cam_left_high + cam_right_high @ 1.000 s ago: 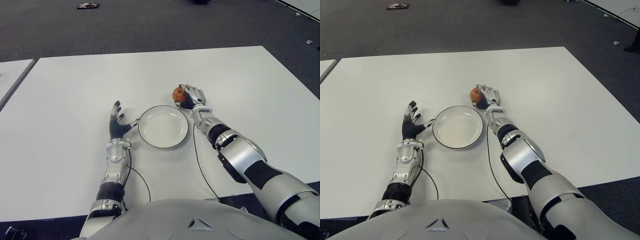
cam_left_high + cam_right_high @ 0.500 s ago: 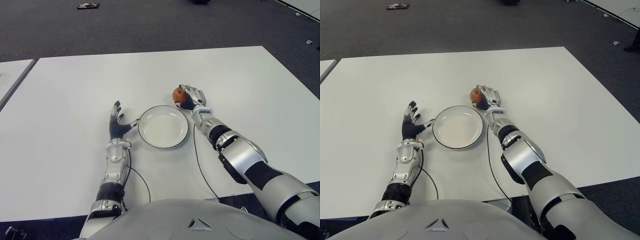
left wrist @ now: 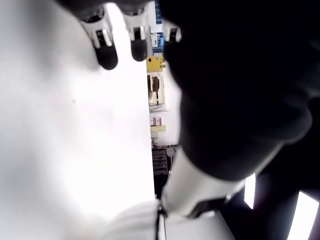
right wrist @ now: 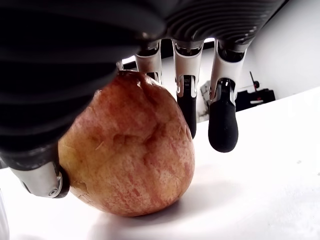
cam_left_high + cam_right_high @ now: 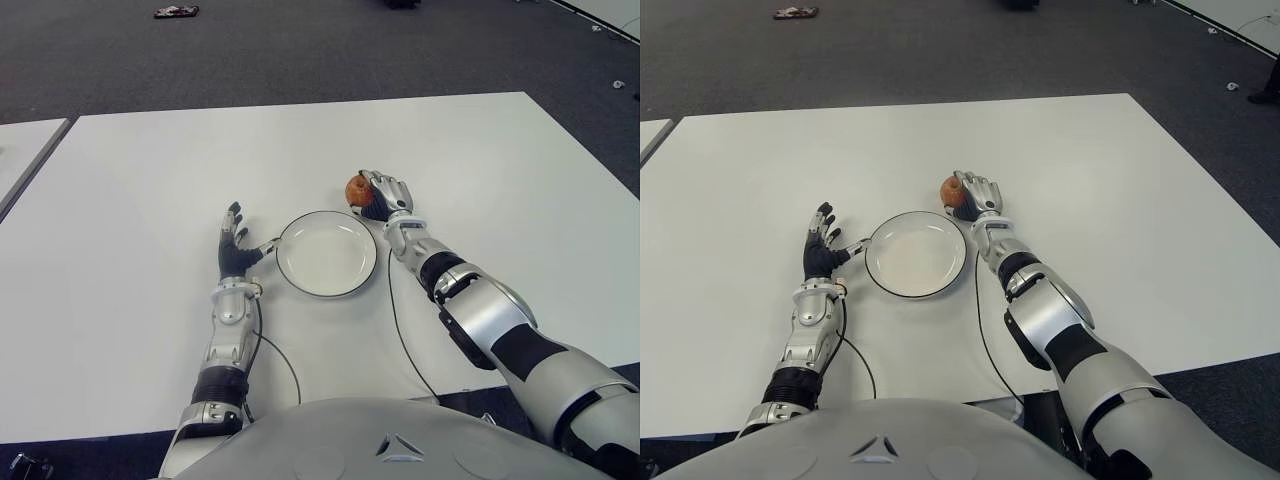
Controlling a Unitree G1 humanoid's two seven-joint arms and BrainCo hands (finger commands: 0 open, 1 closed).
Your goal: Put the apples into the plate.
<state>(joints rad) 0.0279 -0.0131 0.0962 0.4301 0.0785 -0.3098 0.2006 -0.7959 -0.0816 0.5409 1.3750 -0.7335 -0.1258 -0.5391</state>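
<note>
Right wrist view shows the right hand [image 4: 150, 100] cupped over 1 red-and-yellow apple [image 4: 130, 150], which sits on the white bench [image 4: 270, 175]. The thumb presses low against one side of the fruit and 1 finger [image 4: 149, 62] lies along its top, while 2 other fingers [image 4: 222, 120] hang just beside it without clearly touching. The grasp is partial: the hand is closing around the apple, and the apple's underside is still on the bench surface.

From the head camera, the apple [image 5: 356, 188] lies just beyond the far right edge of the white plate [image 5: 326, 253], close to the rim but outside it. The right hand [image 5: 385, 192] covers the side of the apple away from the plate, with its forearm reaching back past the plate's right side. The plate has a dark rim and holds nothing.

The left hand [image 5: 234, 248] shows just beside the plate's left edge, palm sideways over the bench, fingers extended and spread, holding nothing. A thin black cable [image 5: 395, 320] trails across the bench on the near right side of the plate.
</note>
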